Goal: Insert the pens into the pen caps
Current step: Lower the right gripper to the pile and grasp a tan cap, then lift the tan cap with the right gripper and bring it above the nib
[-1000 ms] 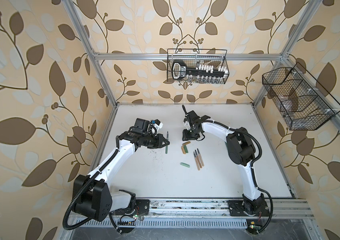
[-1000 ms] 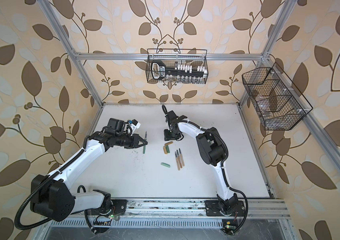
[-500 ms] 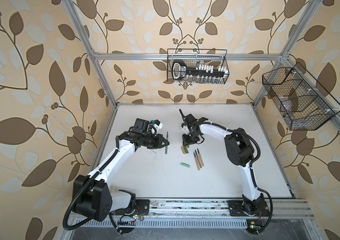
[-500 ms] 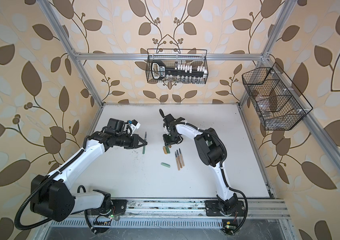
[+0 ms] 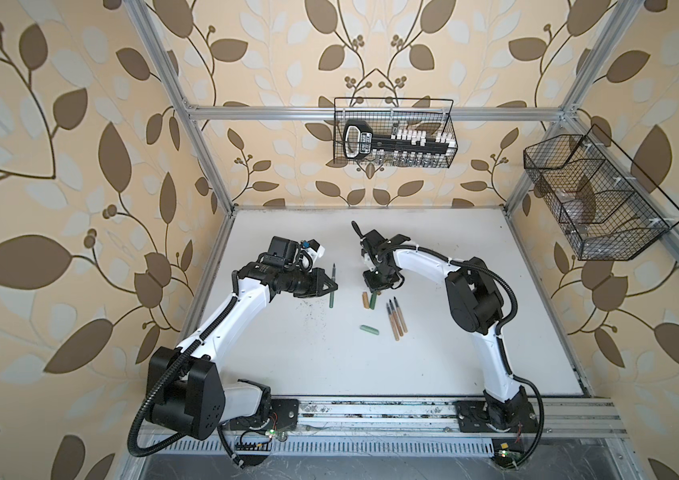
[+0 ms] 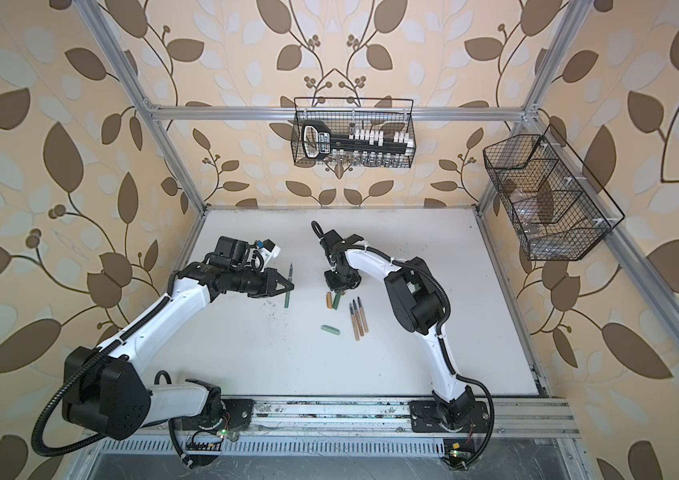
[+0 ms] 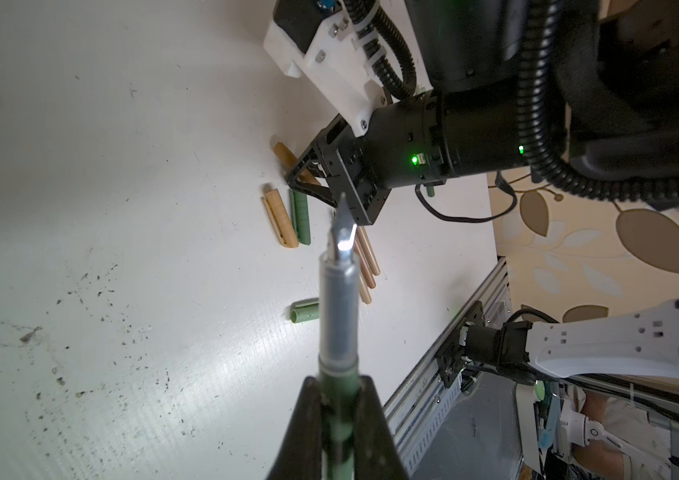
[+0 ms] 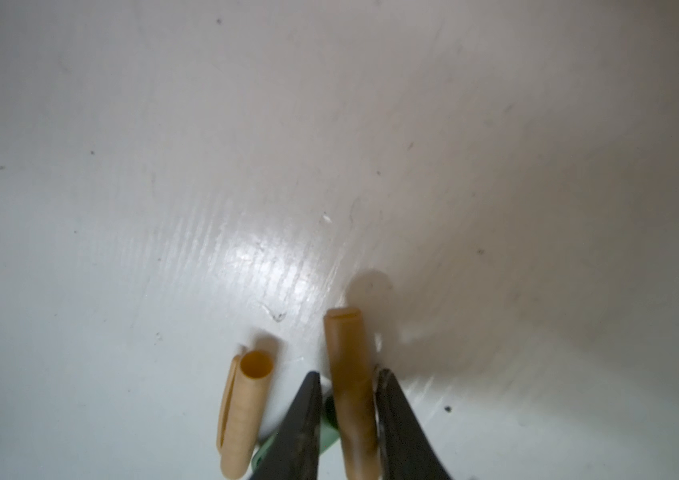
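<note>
Things for this job lie near the middle of the white bench (image 5: 287,365). The left hand (image 7: 339,384) is shut tight on a dark green pen (image 7: 338,307). It holds the pen by its green part, above the bench, and the grey part and the shiny pointy tip stick out free. The right hand (image 8: 348,376) is down over a tan cap (image 8: 346,345). Its fingers (image 8: 406,428) stand very near on both sides of it, but I cannot tell if they squeeze it yet. Just beside it lie a second tan cap (image 8: 246,407), with its round hole showing, and a dark green cap (image 7: 300,216). A pale green cap (image 5: 369,329) lies by itself nearer the front, and three tan pens (image 5: 395,319) lie side by side close to it. I think all these things are very light and hard, not bendy. They are round and smooth, so they can roll away or slip out of a pinch. A cap is hollow, so a hard squeeze may pop it out sideways. It is best to pinch a cap across its middle or near its shut end, so the hole stays free for the pen. A pen is best held on its thick part, well back from the tip. The tip looks thin and sharp and may bend if it bumps a cap's rim.
</note>
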Controlling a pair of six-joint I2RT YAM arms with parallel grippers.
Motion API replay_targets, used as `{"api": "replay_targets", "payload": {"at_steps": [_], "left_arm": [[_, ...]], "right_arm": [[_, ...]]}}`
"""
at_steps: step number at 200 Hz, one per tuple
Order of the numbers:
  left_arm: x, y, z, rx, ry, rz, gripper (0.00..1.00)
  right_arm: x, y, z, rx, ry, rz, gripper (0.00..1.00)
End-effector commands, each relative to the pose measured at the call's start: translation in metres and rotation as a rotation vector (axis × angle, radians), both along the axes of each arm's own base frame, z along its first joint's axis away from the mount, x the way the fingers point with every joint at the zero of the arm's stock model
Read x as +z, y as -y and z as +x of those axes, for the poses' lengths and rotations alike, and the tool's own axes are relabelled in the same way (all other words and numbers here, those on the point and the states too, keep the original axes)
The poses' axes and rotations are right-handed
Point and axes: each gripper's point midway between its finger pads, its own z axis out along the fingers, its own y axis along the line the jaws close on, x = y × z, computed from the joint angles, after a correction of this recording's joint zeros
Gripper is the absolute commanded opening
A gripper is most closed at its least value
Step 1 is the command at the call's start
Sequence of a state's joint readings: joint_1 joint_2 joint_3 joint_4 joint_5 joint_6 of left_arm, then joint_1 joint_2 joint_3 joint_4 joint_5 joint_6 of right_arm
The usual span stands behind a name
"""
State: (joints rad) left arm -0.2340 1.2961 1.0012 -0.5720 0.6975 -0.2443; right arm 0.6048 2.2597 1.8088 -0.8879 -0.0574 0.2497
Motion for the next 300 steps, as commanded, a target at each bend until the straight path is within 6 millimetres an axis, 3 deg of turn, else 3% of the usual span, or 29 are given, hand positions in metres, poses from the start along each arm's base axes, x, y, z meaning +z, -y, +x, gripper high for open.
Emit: {"api": "replay_targets", "payload": {"at_steps": [1,31,92,154,200,267,300], "left_arm": [[0.022,0.0,0.005,-0.007,0.08,-0.014,0.0],[0.022,-0.001,0.006,-0.005,0.082,-0.013,0.0],[0.023,-0.001,0.007,0.006,0.082,-0.017,0.0],[0.023,0.0,0.009,0.01,0.084,-0.028,0.0],[0.028,0.011,0.005,-0.048,0.084,-0.097,0.0],[0.039,0.037,-0.008,-0.198,0.096,-0.219,0.0],[0.041,0.051,-0.019,-0.299,0.085,-0.231,0.0]], "right_arm": [[-0.008,0.004,0.002,-0.016,-0.019,-0.048,0.26],[-0.008,0.002,0.007,-0.024,-0.029,-0.043,0.26],[-0.009,0.007,0.009,-0.021,-0.032,-0.071,0.15],[0.017,0.009,0.026,-0.054,0.026,0.005,0.09],[0.068,-0.003,0.032,-0.108,0.096,0.301,0.09],[0.189,-0.03,0.026,-0.207,0.199,0.955,0.09],[0.226,-0.042,0.013,-0.186,0.214,1.087,0.08]]}}
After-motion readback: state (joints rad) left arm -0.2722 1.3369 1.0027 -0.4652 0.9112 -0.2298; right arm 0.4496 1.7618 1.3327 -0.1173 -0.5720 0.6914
